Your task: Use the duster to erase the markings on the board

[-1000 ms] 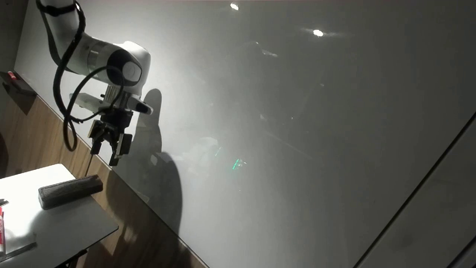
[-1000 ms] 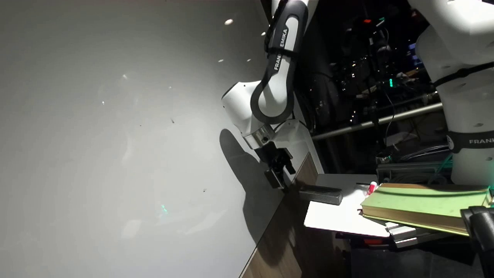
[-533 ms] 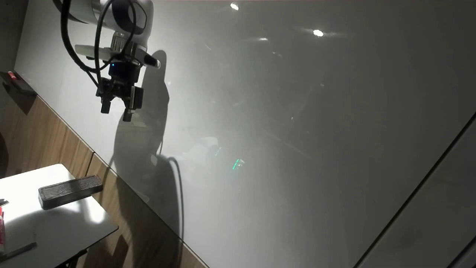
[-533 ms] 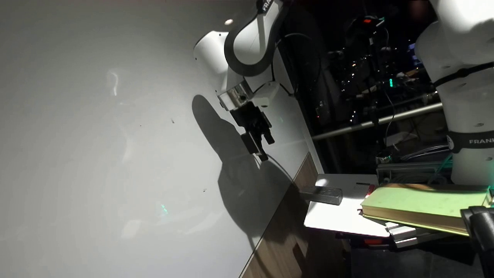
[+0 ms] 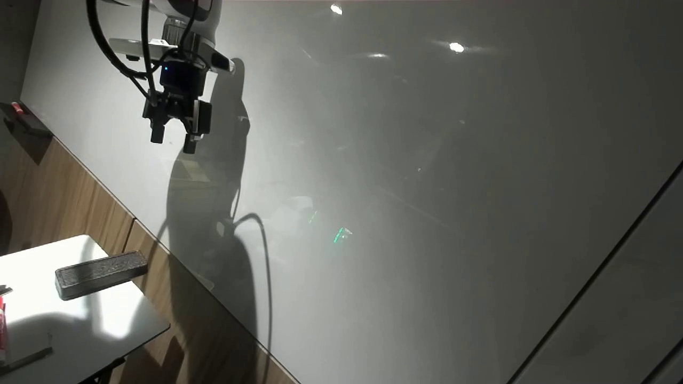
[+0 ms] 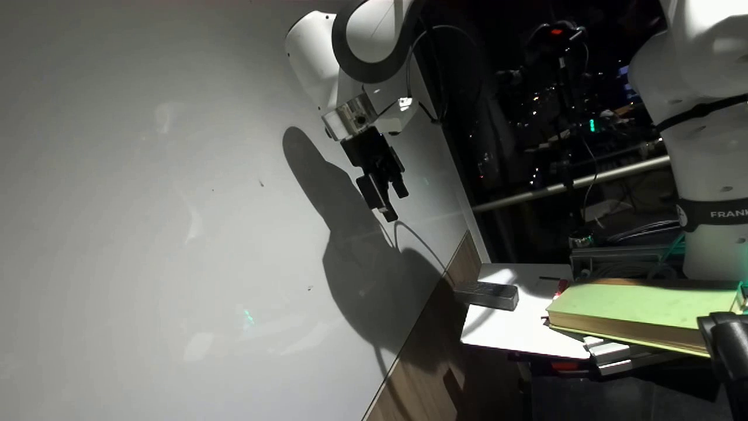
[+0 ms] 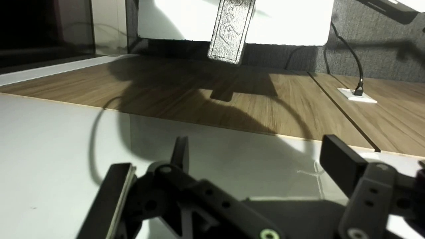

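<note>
- Higher in both exterior views than a second ago: black two-fingered tool, jaws spread wide, before the large glossy whiteboard.
- Dark grey rectangular duster lies on the small white surface, one end overhanging.
- Dark box-like ledge carries a small red item; on or inside, unclear.
- Red-and-white marker is cut off at left.

The dark oblong duster is lying on the table, one end overhanging. The white board is shining.
</note>
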Robot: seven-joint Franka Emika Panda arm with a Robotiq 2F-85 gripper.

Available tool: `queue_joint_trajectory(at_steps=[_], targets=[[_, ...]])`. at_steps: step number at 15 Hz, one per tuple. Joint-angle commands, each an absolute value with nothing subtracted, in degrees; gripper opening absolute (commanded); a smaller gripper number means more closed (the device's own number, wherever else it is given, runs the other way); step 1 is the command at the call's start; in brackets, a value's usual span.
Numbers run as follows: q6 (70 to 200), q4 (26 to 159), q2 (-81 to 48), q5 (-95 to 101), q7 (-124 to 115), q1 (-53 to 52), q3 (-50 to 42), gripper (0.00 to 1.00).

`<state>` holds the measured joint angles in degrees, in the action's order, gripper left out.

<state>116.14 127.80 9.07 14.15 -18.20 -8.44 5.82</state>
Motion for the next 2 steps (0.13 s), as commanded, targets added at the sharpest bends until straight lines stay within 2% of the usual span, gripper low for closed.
queue_joint_trajectory(at_steps=[1, 2], targets=[[116.03, 127.71, 9.06, 13.93, -18.03, -7.31, 6.93, 1.00], [116.03, 127.72, 9.06, 13.93, -18.03, -7.31, 6.93, 1.00]])
